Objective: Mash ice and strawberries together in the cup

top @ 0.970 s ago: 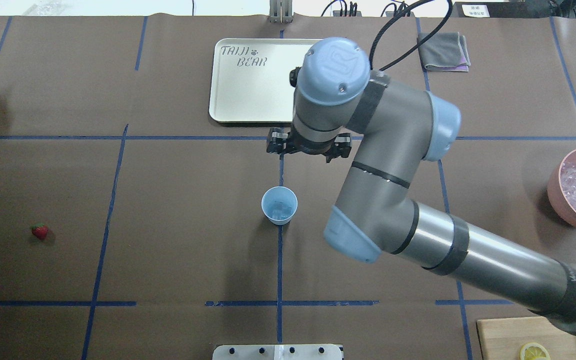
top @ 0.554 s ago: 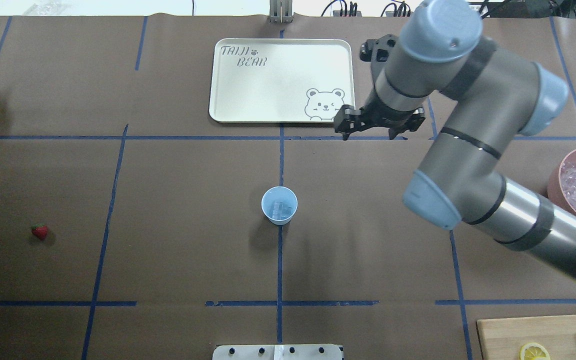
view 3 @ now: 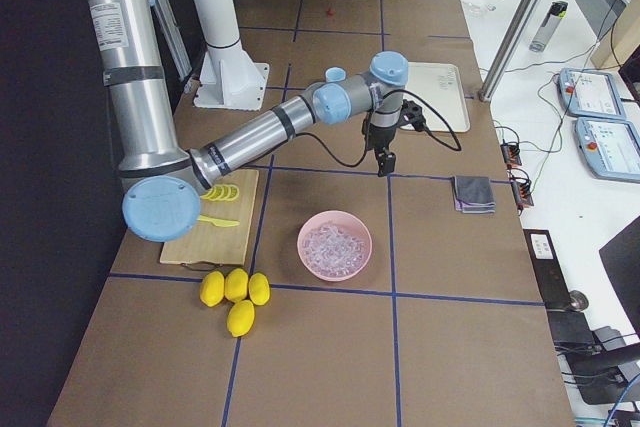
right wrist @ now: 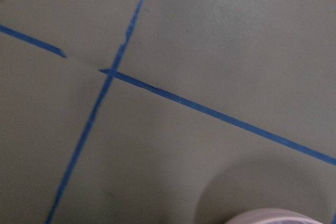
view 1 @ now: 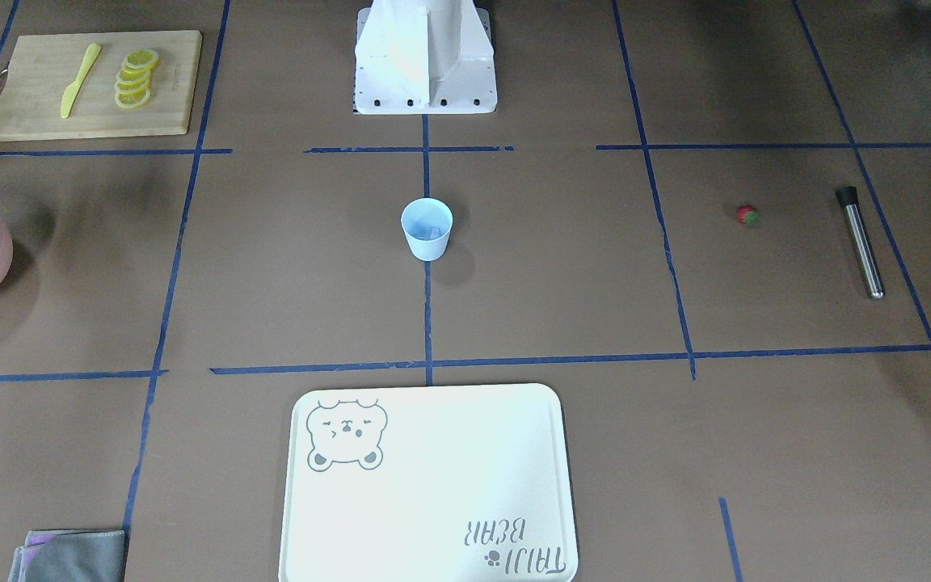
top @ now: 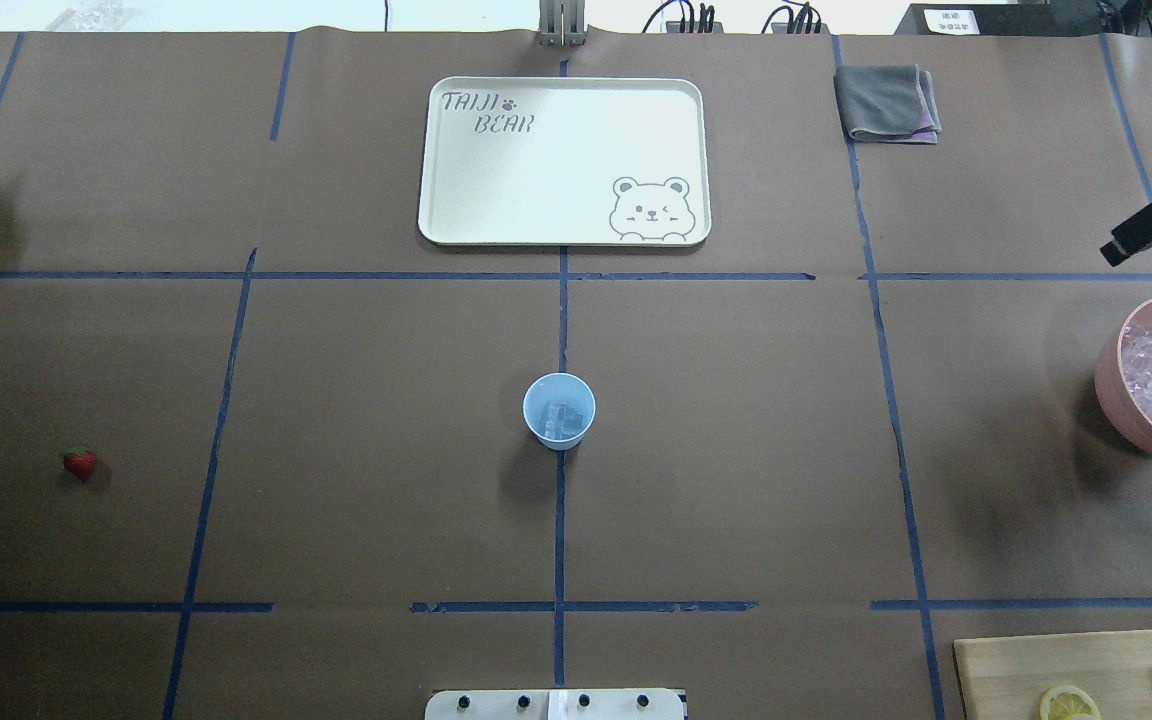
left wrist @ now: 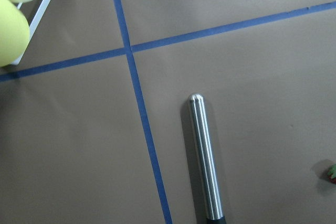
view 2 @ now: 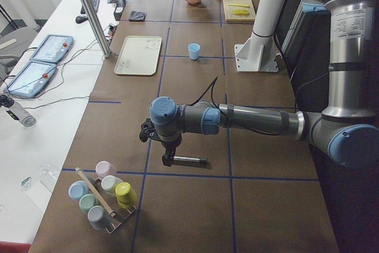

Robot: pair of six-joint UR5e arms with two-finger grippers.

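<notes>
Ice (top: 561, 420) sits in the cup (top: 559, 410), well away from the left gripper (view 2: 169, 154) and the right gripper (view 3: 385, 159); the right one is open, but whether the left is open or closed, I cannot tell. The strawberry (top: 80, 463) lies near the left one and likely needs picking next.

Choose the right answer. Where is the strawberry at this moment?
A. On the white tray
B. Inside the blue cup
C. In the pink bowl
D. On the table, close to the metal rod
D: the strawberry lies on the brown table a little way from the metal rod and far from the cup, which holds only ice.
</notes>
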